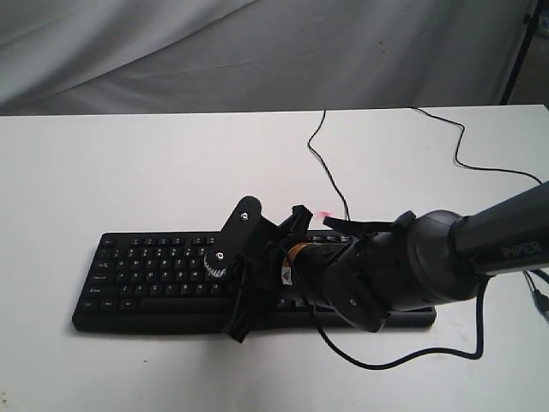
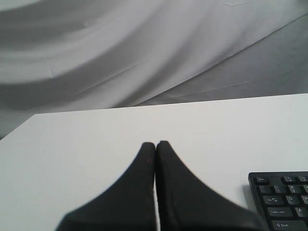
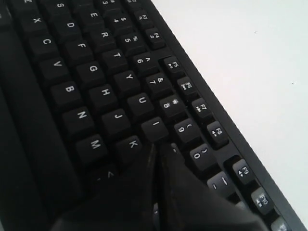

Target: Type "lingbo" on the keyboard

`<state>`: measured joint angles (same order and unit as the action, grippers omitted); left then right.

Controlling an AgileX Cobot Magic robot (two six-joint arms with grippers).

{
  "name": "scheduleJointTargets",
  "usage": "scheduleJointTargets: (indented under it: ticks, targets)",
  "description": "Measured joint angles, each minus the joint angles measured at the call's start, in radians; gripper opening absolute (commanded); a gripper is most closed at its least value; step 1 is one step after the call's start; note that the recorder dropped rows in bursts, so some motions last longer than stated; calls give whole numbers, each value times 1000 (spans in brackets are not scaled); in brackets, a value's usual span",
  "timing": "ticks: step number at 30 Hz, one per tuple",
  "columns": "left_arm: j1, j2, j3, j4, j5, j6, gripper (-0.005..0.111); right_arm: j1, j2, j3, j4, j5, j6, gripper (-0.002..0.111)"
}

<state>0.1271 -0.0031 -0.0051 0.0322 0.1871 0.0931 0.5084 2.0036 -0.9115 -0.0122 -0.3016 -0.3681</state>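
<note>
**Bench and keyboard.** The white bench (image 1: 103, 172) carries the keyboard (image 1: 154, 275) close to its near edge, about midway along. The keyboard's long axis lies parallel to that edge, with the function row toward the far edge.

**Right arm.** My right arm (image 1: 480, 245) comes in from the right edge and lies low over the keyboard's right half. The wrist is pitched down and points left along the key rows.

**Grippers.** The exterior view hides the fingertips. In the right wrist view my right gripper (image 3: 156, 144) is clenched and empty, its tips at the I key (image 3: 155, 129) beside K. I cannot tell whether they press it. My left gripper (image 2: 155, 143) appears only in the left wrist view. It is clenched on nothing, above bare bench off the keyboard's Esc corner.

**Cable.** The thin black cable (image 1: 310, 146) runs from the keyboard's rear toward the far edge.
</note>
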Motion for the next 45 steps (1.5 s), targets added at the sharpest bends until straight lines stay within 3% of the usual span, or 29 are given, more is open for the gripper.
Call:
scheduleJointTargets:
  ticks: [35,45]
  targets:
    - [0,0,0,0,0,0,1,-2,-19,-2,0,-17,-3,0]
    - [0,0,0,0,0,0,1,-2,-35,-143,-70,111,-7,0]
